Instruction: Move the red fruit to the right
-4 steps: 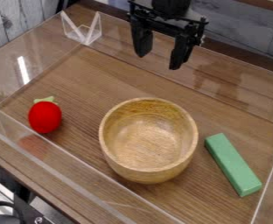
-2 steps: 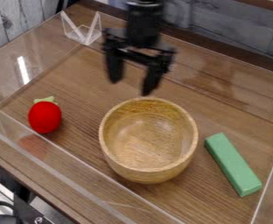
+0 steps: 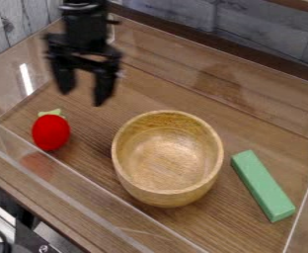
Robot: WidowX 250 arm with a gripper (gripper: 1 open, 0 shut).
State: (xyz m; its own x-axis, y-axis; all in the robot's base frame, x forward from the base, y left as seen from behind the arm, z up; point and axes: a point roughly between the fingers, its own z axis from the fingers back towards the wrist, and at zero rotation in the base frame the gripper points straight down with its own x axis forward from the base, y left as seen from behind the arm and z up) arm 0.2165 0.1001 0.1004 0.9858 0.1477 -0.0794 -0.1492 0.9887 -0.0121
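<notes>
Hanging with jaws spread wide and empty, the gripper [image 3: 86, 87] sits up-table of the red fruit [image 3: 51, 130], which lies toward seven o'clock from it, left of the wooden bowl [image 3: 169, 157].

Fruit [image 3: 50, 130] at left, bowl [image 3: 169, 157] in the middle, block [image 3: 263, 185] at right, tool [image 3: 84, 87] above the fruit.

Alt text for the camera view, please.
An open gripper points down above and just behind a red fruit at the table's left. A wooden bowl sits mid-table, with a green block to its right.
</notes>
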